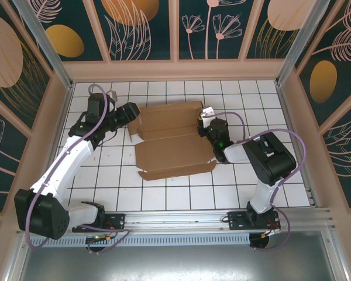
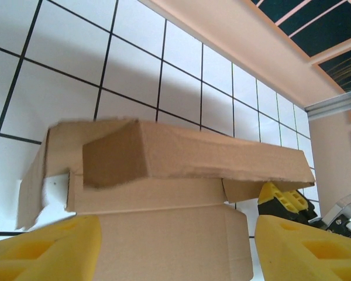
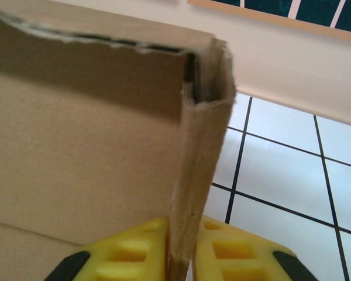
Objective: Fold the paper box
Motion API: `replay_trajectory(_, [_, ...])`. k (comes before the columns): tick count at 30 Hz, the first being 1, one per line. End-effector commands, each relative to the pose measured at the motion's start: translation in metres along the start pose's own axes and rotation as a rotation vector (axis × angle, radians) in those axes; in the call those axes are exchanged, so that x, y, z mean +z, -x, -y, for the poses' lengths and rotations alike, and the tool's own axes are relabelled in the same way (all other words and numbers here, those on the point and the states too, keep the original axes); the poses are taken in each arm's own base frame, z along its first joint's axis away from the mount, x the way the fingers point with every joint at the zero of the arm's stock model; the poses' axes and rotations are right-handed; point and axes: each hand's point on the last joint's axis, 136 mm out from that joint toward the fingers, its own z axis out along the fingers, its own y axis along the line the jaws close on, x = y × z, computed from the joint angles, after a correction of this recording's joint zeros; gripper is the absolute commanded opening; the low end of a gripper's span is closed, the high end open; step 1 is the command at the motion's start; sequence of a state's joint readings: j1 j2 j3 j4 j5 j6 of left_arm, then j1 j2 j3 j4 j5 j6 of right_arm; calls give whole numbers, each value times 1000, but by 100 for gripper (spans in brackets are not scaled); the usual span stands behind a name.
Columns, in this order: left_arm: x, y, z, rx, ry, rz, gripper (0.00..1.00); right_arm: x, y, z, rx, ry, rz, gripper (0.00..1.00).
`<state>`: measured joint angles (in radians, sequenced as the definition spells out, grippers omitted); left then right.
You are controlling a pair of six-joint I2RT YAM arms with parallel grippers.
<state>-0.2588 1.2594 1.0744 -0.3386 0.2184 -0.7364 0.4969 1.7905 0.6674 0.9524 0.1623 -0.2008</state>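
Two grippers bracket the paper box (image 1: 172, 143), which lies in the middle of the tiled table (image 1: 164, 193). Most of the sheet is flat, with its back side raised.

On the left, the left gripper (image 2: 175, 254) hovers high with its jaws spread wide, astride a flat panel of the sheet. A sliver of tile shows beside one finger, so I judge that it grips nothing. Ahead of it a folded side wall sags unevenly, with one end tab bent inward.

The cardboard looks light and stiff across its flutes, but ready to hinge at the creases. Its torn, fuzzy edges suggest it will crush or tear if pinched hard near a corner. It probably slides easily on the smooth tiles, so one arm should pin it while the other folds. The best holds seem to be the mid-wall edges, away from the slots. In the middle, the broad panels lie bare.

On the right, the right gripper (image 3: 184, 257) is clamped on the upright right side wall, its fingers (image 3: 134, 254) pressed to both faces near a doubled-over corner. Open tiles lie behind and to the right of the box. The near flaps sit closer to the arms' rail (image 1: 181, 218), which leaves less room there.
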Motion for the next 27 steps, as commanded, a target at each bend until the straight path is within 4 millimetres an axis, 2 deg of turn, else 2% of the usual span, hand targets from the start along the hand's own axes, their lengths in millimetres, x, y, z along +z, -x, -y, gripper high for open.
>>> replay_trajectory(1, [6,7,-4,-6,37,7,69,6,0,-3,-7,14,-11,11])
replay_trajectory(5, [13,7,-4,-24,30,-5,69,2,-2,-6,-16,-10,-22,8])
replay_trajectory(12, [11,-3,1,-12,-18,-37,67,-26,-7,-19,-12,-87,-3,8])
replay_trajectory(18, [9,-6,-8,30,24,-38,67,-33,-33,-18,-18,-104,-43,10])
replay_trajectory(27, [14,-25,-23,14,26,-63,67,-39,-63,-21,16,-123,-86,14])
